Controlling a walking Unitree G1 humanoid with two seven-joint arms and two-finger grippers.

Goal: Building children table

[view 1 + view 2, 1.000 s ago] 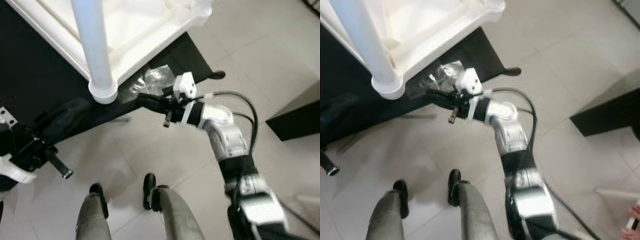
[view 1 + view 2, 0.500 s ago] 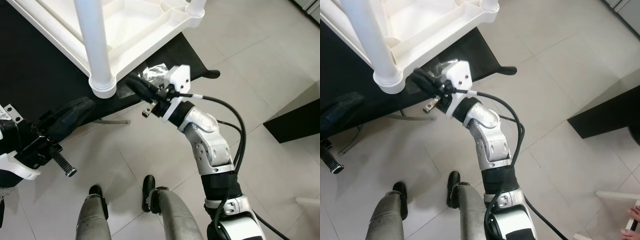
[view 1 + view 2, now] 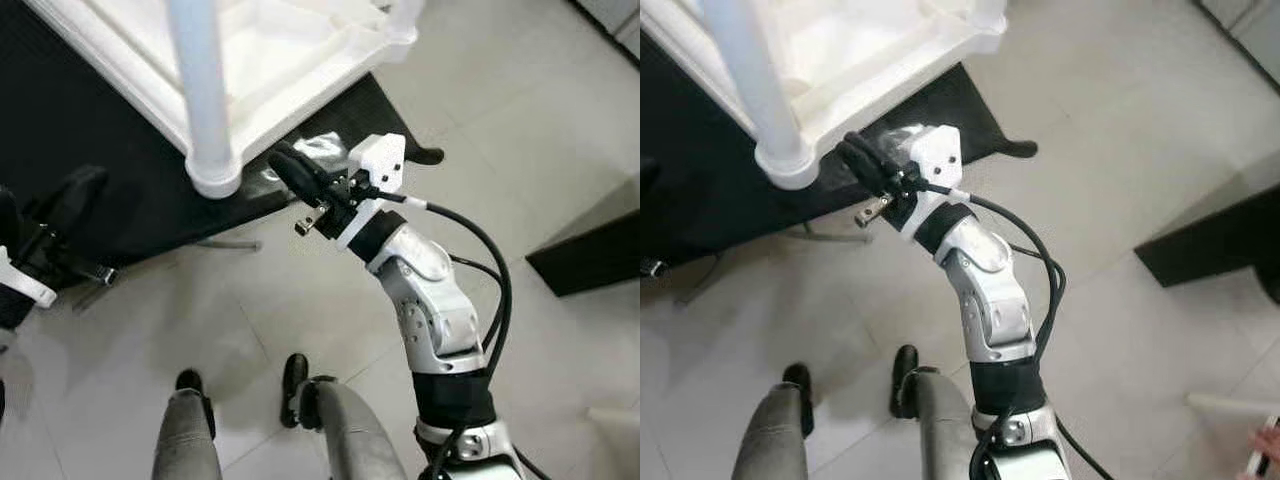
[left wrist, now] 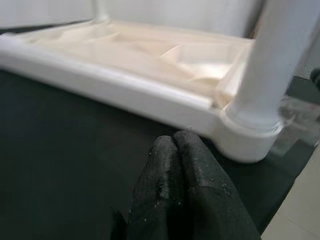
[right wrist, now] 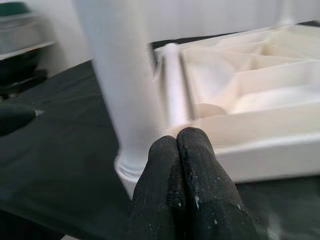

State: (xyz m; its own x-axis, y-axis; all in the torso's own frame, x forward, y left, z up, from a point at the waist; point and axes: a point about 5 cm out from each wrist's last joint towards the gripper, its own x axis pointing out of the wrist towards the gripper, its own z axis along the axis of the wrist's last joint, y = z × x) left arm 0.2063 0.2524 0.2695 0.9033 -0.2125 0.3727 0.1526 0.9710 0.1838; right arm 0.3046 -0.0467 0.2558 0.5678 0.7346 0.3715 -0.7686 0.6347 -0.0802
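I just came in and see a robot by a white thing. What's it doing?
The robot is building a little white table, which lies upside down on a black mat with at least two legs standing up. Its right gripper, fingers shut, is right next to the bottom of one leg. Its left gripper, also shut, points at the same corner.

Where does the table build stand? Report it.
Done: at least two white legs stand in corners of the upside-down tabletop on the black mat. In hand: nothing; the right gripper hovers shut beside one leg, the left gripper shut nearby. Remaining legs: cannot tell.
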